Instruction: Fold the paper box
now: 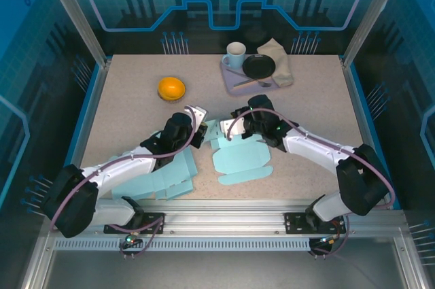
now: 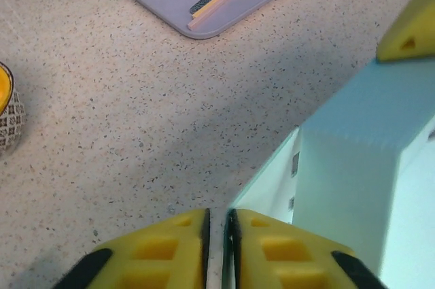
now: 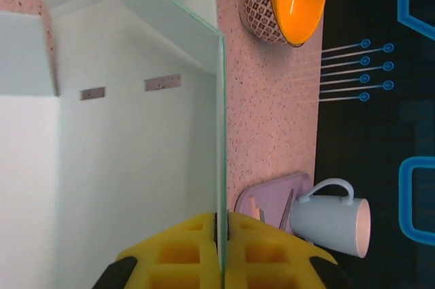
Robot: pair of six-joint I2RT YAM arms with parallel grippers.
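The speckled table point(image 1: 136, 112) carries the pale blue paper box point(image 1: 239, 162), partly folded, near its front edge between the two arms. More flat blue card point(image 1: 160, 181) lies under the left arm. The right gripper point(image 3: 221, 219) is clenched on the thin edge of a raised box wall. The left gripper point(image 2: 217, 219) has its yellow fingers almost together, a flap's edge running into the slit; whether it pinches that flap I cannot tell. Farther back sit a purple tray point(image 1: 231, 79), an orange bowl point(image 1: 171, 88) and a pale mug point(image 1: 235, 54)
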